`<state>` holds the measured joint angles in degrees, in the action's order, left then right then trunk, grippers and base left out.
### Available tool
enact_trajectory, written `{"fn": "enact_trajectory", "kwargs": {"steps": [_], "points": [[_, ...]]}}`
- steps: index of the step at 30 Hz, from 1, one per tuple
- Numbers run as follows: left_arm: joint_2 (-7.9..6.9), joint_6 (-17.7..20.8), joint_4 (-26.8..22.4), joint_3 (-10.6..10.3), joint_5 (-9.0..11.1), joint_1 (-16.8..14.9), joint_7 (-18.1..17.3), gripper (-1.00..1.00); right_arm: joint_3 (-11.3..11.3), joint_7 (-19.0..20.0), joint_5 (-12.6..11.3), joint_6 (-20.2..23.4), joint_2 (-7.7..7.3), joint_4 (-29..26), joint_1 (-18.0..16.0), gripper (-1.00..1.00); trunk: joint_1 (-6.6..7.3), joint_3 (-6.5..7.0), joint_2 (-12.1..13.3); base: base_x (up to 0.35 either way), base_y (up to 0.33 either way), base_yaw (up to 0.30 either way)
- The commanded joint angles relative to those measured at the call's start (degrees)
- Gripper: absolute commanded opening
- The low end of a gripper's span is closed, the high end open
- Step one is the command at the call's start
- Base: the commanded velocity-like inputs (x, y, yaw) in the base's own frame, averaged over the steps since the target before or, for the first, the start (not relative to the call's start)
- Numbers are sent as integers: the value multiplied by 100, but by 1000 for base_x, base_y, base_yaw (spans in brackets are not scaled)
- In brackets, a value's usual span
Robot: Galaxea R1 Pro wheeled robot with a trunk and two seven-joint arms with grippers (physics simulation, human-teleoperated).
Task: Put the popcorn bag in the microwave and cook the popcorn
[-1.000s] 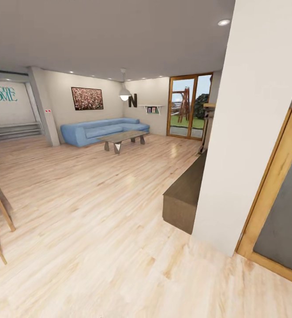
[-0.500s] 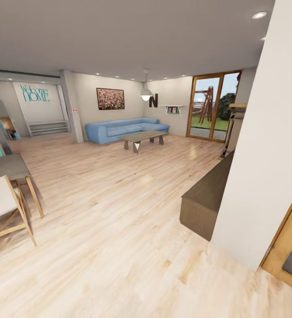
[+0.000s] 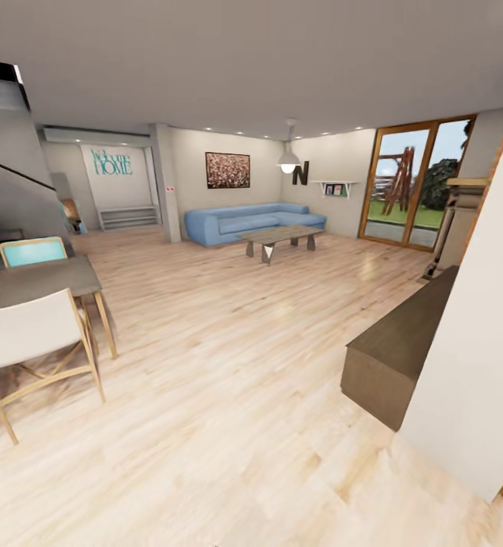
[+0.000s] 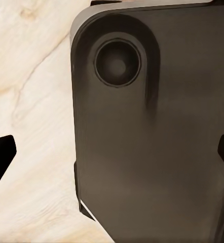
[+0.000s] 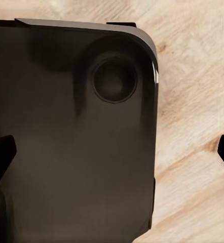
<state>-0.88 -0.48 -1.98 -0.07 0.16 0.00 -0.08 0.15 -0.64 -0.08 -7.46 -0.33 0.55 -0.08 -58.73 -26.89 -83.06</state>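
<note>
Across the pale plank floor (image 3: 229, 365) toward a blue sofa (image 3: 255, 222), the robot was in transit, kitchen and popcorn bag unseen, both grippers' fingertips apart and empty; locating the kitchen came next.

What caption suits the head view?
Living room with blue sofa, coffee table, dining table and chairs on pale wood floor.

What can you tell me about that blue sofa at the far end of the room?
The blue sofa is a long, low L-shaped piece in soft-looking pale blue upholstery, with thick seat cushions and a low back. It stands on the light wooden floor against the far beige wall, under a framed picture. A low grey coffee table stands just in front of it, apart from it. Nothing appears to lie on its seat, though it is too far off for finer detail.
</note>
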Motion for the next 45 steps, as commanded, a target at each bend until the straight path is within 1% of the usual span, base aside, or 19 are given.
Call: {"fn": "enact_trajectory", "kwargs": {"steps": [1, 15, 20, 45], "points": [[0, -5, -4, -1, 2, 0, -1, 100, 2, -7, -1, -27, 2, 6, -1, 100, 0, -4, -2, 0, 0, 300], [0, -5, -4, -1, 2, 0, -1, 100, 10, -7, 4, -27, 21, 6, -1, 100, 0, -4, -2, 0, 0, 300], [0, -5, -4, -1, 2, 0, -1, 100, 4, -7, 2, -21, 5, 6, -1, 100, 0, -3, -2, 0, 0, 300], [0, -5, -4, -1, 2, 0, -1, 100, -4, -7, -9, -20, 6, 8, -1, 100, 0, 61, -2, 0, 0, 299]]}}
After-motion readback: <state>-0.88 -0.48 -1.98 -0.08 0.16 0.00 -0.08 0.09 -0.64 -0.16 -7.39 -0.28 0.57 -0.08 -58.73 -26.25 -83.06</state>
